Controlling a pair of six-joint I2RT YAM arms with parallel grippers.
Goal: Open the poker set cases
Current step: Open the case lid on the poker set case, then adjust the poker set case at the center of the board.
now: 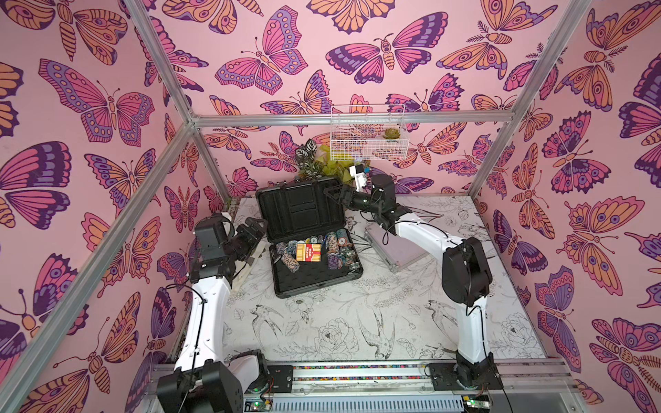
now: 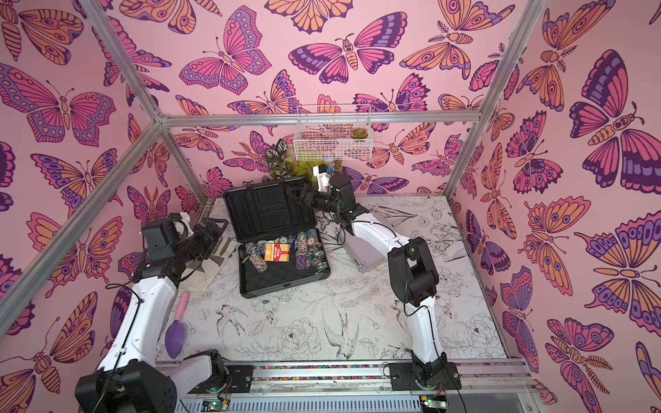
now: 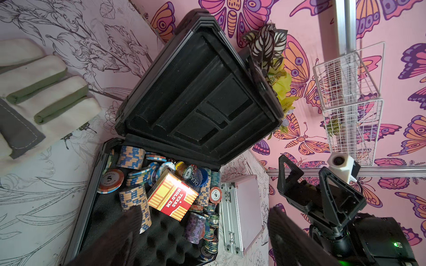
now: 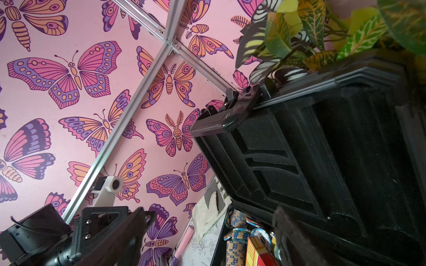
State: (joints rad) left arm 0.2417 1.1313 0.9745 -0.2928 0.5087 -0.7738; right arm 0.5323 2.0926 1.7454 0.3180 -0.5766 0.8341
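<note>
Mid-frame in both top views: big dark poker case [image 1: 314, 282] sits on the bench [image 1: 357, 321]. Its lid [image 1: 298, 211] is up, leaning back toward the plant [image 1: 322, 164], with chips [image 1: 336, 246] and a card box [image 1: 308, 252] exposed. That one's done, I'd say.

Small aluminium case [image 1: 400, 254] lies shut just right of it, partly under the right arm.

Left end effector [image 1: 255, 230] hangs at the lid's left edge, jaws spread, empty. Right end effector [image 1: 332, 195] sits by the lid's upper right corner, jaws apart, nothing between them. Can't tell if it touches the lid.

Next step looks like the small case. Left wrist view shows metal fittings [image 3: 228, 197] on its side facing the big case; latches or hinges, can't tell.

Advice: back the right arm off without nudging the lid and confirm the latch side. Then pin the base with one end effector and lift with the other.
</note>
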